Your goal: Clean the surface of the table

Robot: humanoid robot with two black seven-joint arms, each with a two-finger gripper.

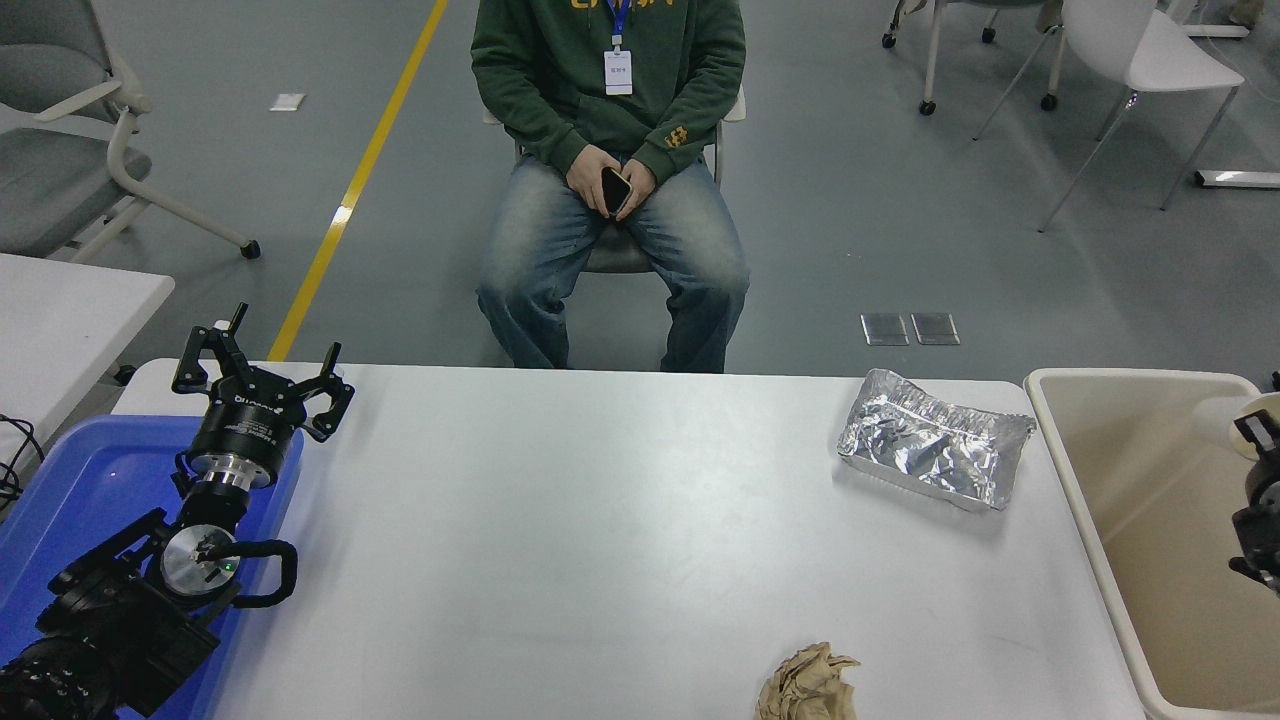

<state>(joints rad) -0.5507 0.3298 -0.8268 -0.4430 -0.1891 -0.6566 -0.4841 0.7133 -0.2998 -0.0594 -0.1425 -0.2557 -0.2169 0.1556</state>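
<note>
— What is left on the table surface?
— A crumpled foil bag at the far right, long axis running left to right; a wad of brown paper at the near edge, right of centre.
— Which arm is nearer?
— The right gripper, over the beige bin at the right edge; both scraps lie to its left; whether its claw is open I cannot tell.
— And the left gripper?
— Parked over the blue tray, fingers spread, holding nothing.
— The room?
— Grey floor; a person sits beyond the far edge.
</note>
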